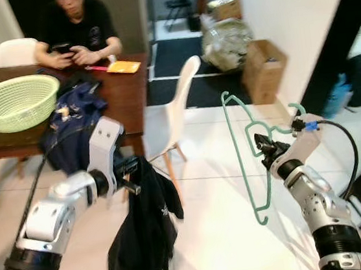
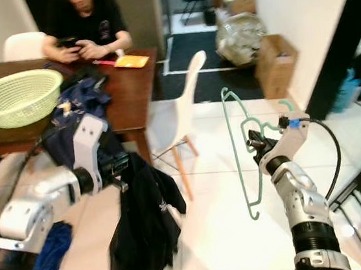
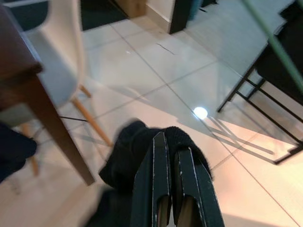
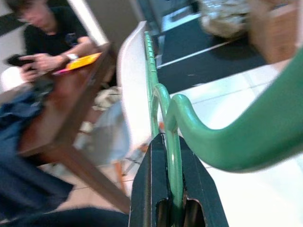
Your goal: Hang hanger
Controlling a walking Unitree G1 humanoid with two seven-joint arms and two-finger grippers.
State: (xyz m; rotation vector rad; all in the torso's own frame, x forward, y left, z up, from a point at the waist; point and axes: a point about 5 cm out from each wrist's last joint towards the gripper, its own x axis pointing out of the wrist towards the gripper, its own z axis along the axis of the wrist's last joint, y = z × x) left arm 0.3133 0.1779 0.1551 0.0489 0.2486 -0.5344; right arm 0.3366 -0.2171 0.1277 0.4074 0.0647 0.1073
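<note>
A green plastic hanger [image 1: 239, 148] is held on its side in the air at the right, its hook [image 1: 297, 109] curling past my right wrist. My right gripper [image 1: 262, 144] is shut on the hanger's neck; the right wrist view shows the green bar [image 4: 174, 156] pinched between the black fingers. My left gripper [image 1: 133, 173] is shut on a black garment [image 1: 146, 230] that droops from it toward the floor; in the left wrist view the black cloth [image 3: 142, 146] bunches around the closed fingers [image 3: 165, 184].
A dark wooden table [image 1: 124, 96] stands at the left with a green basket [image 1: 14, 102] and blue clothes [image 1: 74, 121]. A person [image 1: 77, 29] sits behind it. A white chair [image 1: 177, 103] stands beside it. Boxes [image 1: 264, 67] line the right wall. A black chair [image 3: 265, 118] stands nearby.
</note>
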